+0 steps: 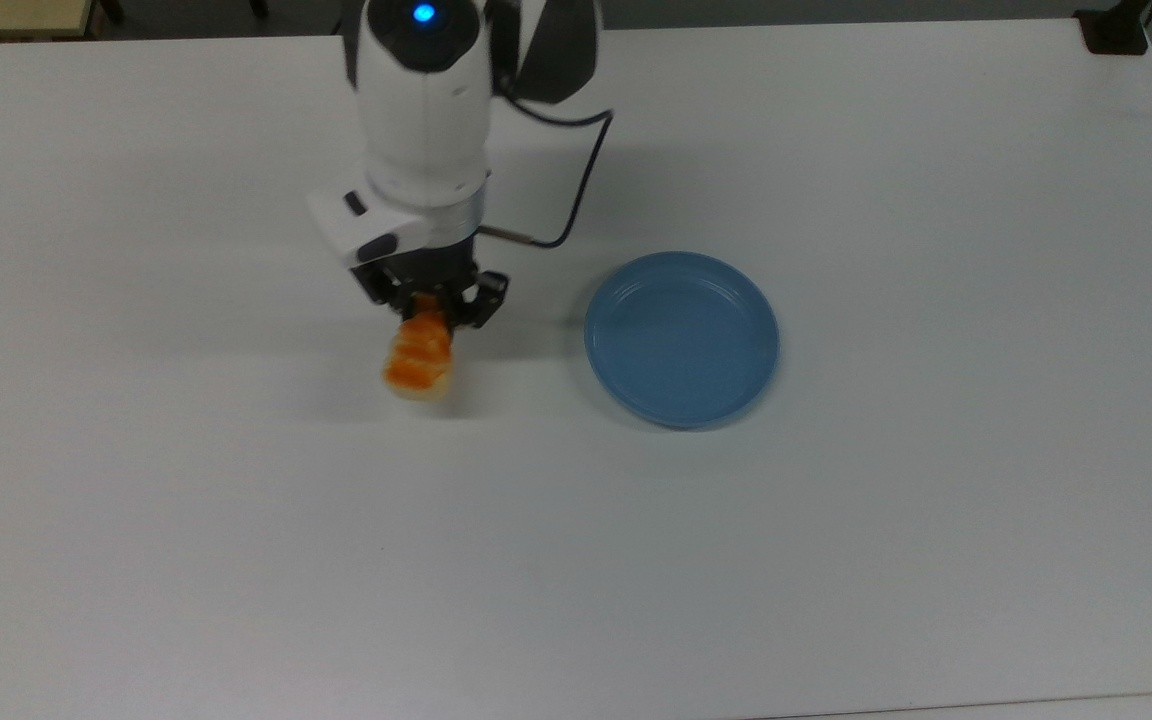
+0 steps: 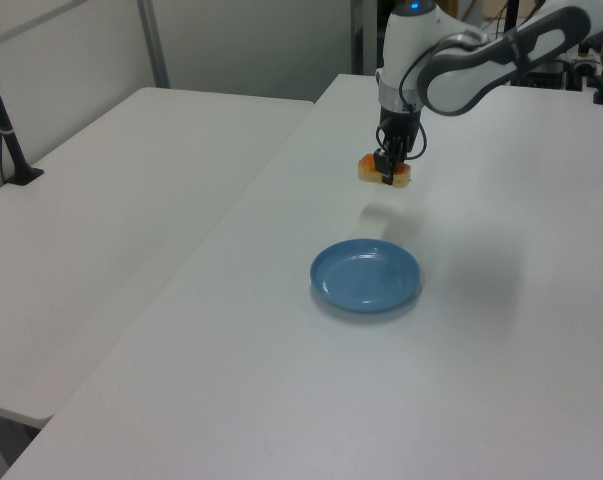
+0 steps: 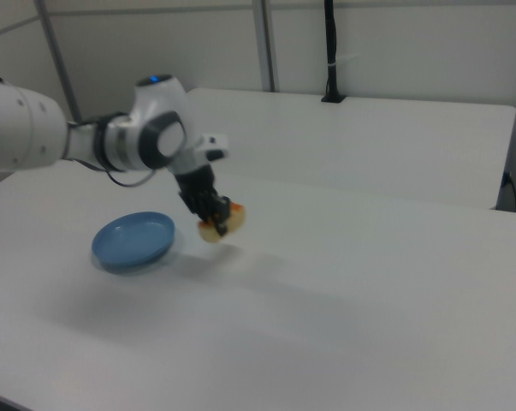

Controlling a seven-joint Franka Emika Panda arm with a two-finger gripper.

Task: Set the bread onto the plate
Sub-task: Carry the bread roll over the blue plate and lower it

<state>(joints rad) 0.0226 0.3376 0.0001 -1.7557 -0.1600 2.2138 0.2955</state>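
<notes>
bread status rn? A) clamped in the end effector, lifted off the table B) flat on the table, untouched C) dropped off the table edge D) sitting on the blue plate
A: the end effector is shut on the bread, which hangs above its shadow on the table; the plate holds nothing.

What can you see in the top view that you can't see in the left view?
The top view alone looks straight down on the bread's glossy orange lobed top, and shows the black cable looping off the wrist toward the plate.

The left view alone shows a gap of air under the bread, with its shadow lying apart on the table, so the bread is lifted. It also shows a second table.

Both show the gripper shut on the bread and the blue plate holding nothing.
</notes>
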